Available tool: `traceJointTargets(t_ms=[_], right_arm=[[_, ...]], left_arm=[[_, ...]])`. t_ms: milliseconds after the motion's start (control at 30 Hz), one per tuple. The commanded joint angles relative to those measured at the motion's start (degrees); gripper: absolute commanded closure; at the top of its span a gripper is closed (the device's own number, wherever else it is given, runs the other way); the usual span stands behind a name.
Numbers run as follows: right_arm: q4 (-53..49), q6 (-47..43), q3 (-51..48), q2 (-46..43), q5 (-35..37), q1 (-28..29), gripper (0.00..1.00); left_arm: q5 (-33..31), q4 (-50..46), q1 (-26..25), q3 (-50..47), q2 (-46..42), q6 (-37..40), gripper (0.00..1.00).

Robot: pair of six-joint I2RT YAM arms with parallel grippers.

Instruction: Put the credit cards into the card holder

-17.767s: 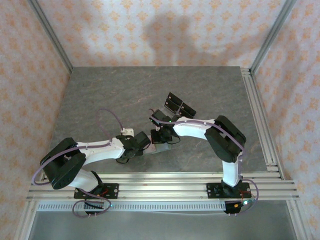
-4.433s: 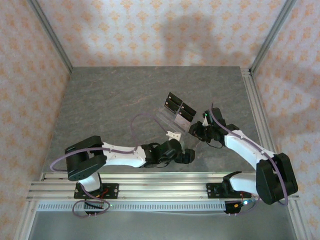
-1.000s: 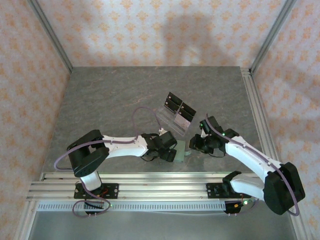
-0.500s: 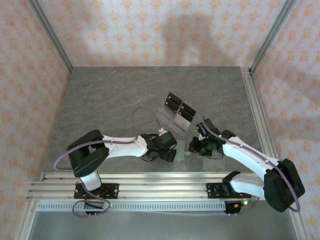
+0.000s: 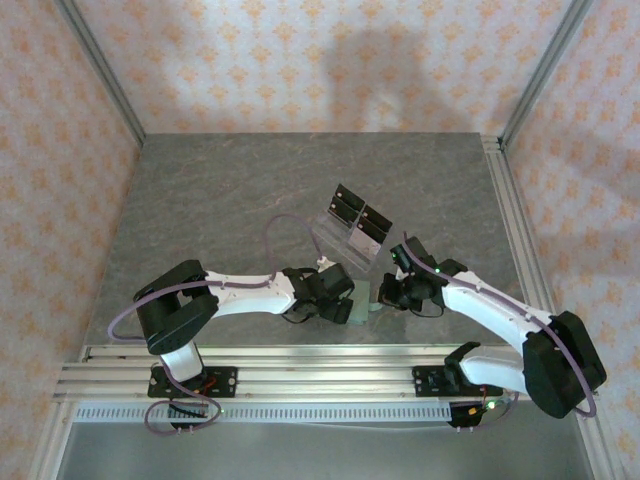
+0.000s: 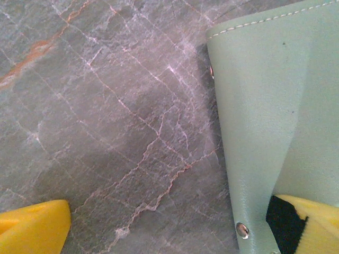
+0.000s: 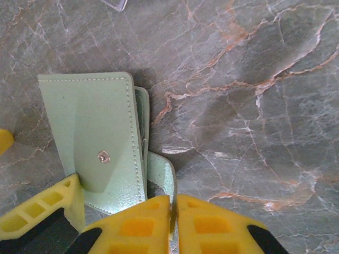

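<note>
Your grey table (image 5: 250, 190) holds it all. The clear stand (image 5: 335, 236) sits near the middle. The green card holder (image 7: 92, 143) lies flat and folded shut near the front edge, between your two arms. In the right wrist view its long side runs up the picture, and its tab (image 7: 159, 172) sticks out toward the right arm. Your right jaws pinch that tab. Your left jaws stand wide open at the holder's other side. Its slots are hidden. The dark credit cards (image 5: 347, 206) in the stand sit side by side.

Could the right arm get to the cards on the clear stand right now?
Probably, but not freely: the stand sits close beyond the right tool over bare table, yet that tool seems closed on the card holder's tab.
</note>
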Motion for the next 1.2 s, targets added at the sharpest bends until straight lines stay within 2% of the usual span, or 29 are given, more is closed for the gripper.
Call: traceJointTargets(t_ms=[0, 367, 633, 700, 767, 800, 1167], right_arm=[[0.9, 0.4, -1.1, 0.4, 0.2, 0.3, 0.89], [1.8, 0.5, -1.8, 1.7, -1.0, 0.3, 0.88], [1.5, 0.6, -2.0, 1.0, -1.5, 0.3, 0.99], [1.4, 0.8, -2.1, 1.0, -1.6, 0.3, 0.95], [1.0, 0.8, -2.1, -0.8, -1.4, 0.3, 0.81], [0.8, 1.0, -2.0, -1.1, -1.4, 0.4, 0.80], [-0.8, 1.5, -2.6, -3.7, -1.0, 0.3, 0.83]], left_arm=[[-0.7, 0.3, -0.2, -1.8, 1.9, -0.6, 0.02], [-0.8, 0.1, -0.2, -1.6, 1.9, -0.5, 0.02], [-0.8, 0.1, -0.1, -1.6, 1.6, -0.5, 0.02], [-0.8, 0.1, -0.2, -1.5, 1.6, -0.5, 0.02], [-0.8, 0.1, -0.1, -1.6, 1.6, -0.4, 0.02], [-0.8, 0.1, -0.2, -1.6, 1.6, -0.5, 0.02], [-0.7, 0.3, -0.2, -1.6, 1.6, -0.5, 0.02]])
